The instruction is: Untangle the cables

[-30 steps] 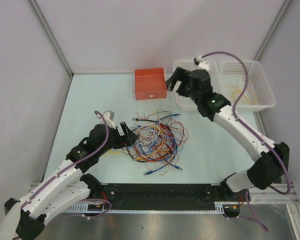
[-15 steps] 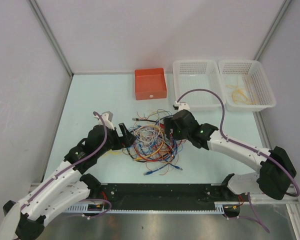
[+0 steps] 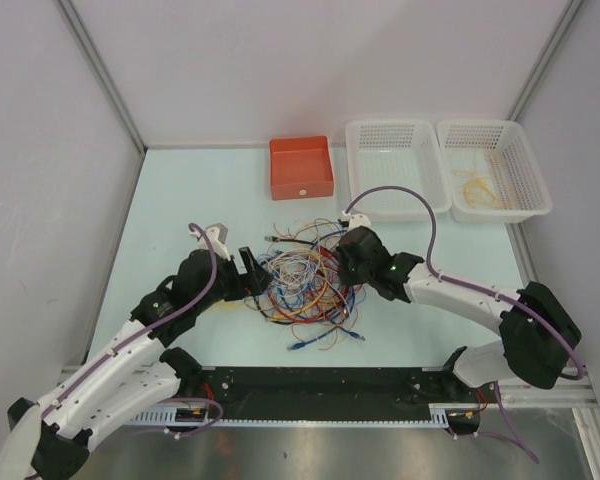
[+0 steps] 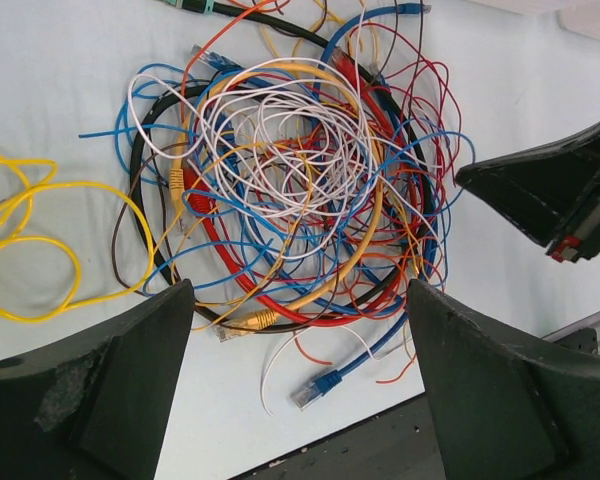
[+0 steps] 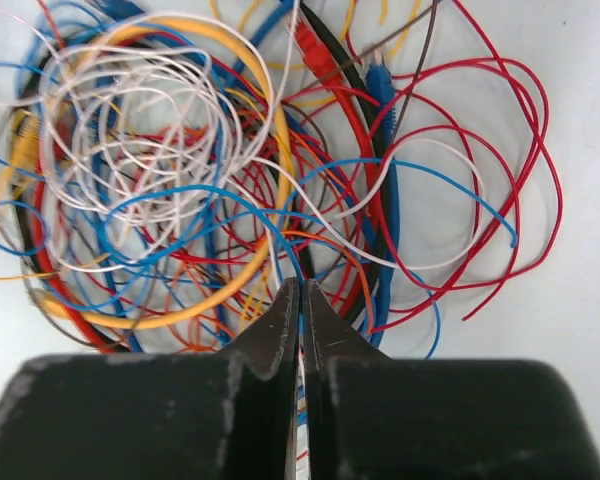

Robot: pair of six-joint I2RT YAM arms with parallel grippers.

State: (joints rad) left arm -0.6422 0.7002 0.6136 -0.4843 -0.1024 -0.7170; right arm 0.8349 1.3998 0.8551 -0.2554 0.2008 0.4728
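Note:
The cables [image 3: 305, 280] lie in one tangled heap of red, blue, orange, yellow, white and black loops at the table's middle. My left gripper [image 3: 248, 270] stands open at the heap's left edge. In the left wrist view its fingers [image 4: 130, 380] straddle the near side of the cables [image 4: 300, 180], gripping nothing, with a blue plug [image 4: 315, 385] loose between them. My right gripper [image 3: 342, 262] is down on the heap's right side. Seen from the right wrist, the gripper [image 5: 300, 285] is shut, with thin strands of the cables [image 5: 180, 170] caught in the slit between the jaws.
One yellow cable [image 4: 30, 240] lies apart, left of the heap. An orange-red box [image 3: 301, 167] stands behind it. Two white baskets [image 3: 393, 168] [image 3: 493, 170] sit at the back right, the right one holding a pale cable. A black rail [image 3: 320, 385] borders the front.
My right arm swung down from over the left basket to the heap's right side, and its jaws went from wide open to shut. The left arm stayed put.

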